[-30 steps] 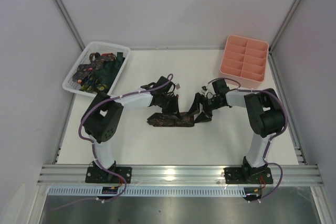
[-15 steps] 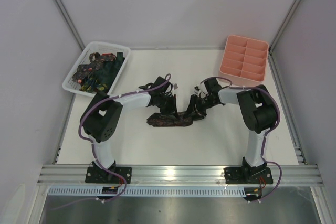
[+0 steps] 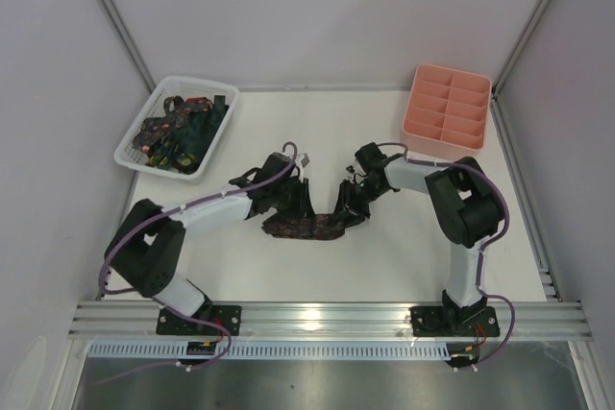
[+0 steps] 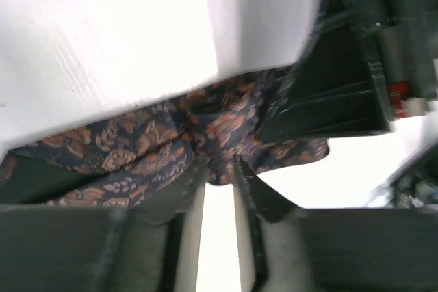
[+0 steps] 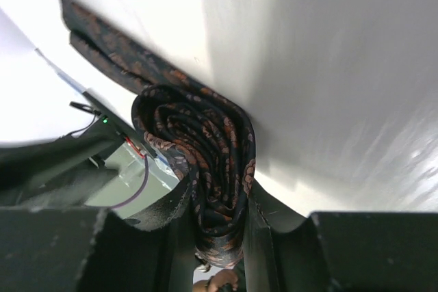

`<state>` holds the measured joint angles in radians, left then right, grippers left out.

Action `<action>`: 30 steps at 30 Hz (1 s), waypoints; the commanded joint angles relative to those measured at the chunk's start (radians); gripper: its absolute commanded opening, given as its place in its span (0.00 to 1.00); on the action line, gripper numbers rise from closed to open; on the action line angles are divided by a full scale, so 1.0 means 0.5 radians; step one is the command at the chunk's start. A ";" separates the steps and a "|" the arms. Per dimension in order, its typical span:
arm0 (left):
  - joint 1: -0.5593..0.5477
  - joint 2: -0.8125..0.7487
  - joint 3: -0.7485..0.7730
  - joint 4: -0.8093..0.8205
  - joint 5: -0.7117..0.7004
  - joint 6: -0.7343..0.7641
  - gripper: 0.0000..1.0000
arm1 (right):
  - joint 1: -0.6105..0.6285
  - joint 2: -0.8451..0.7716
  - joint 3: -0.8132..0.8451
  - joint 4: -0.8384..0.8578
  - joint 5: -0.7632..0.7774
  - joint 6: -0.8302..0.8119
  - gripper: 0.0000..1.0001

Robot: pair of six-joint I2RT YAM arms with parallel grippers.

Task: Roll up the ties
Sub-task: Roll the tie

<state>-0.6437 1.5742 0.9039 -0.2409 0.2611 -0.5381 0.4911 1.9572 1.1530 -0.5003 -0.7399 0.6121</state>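
Observation:
A brown tie (image 3: 303,228) with a reddish leaf pattern lies mid-table, partly rolled at its right end. My right gripper (image 3: 348,204) is shut on that roll (image 5: 205,141), which is squeezed between both fingers (image 5: 263,217); the unrolled tail (image 5: 102,46) runs away across the table. My left gripper (image 3: 294,201) sits just left of it, over the flat part of the tie (image 4: 137,145). Its jaws (image 4: 219,172) stand a narrow gap apart, with white table showing between them and a fold of fabric only at the tips. More dark ties (image 3: 178,132) lie in the basket.
The white lattice basket (image 3: 135,156) stands at the back left. The pink compartment tray (image 3: 448,112) stands at the back right, close behind the right arm's elbow. Grey walls close in both sides and the back.
The right gripper slid left and closed on the rolled end. The left gripper's jaws parted from shut, and the left arm's elbow swung down and left. The tie shifted slightly toward the front.

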 commanded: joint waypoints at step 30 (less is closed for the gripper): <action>-1.231 0.070 -0.351 1.025 -1.697 0.751 0.52 | 0.036 0.003 0.222 -0.435 0.204 0.479 0.14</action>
<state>-1.2343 1.5898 0.6975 0.1860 -0.5537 -0.2077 0.5114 1.9442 1.2274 -0.6903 -0.6312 0.8272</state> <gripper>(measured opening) 0.516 0.314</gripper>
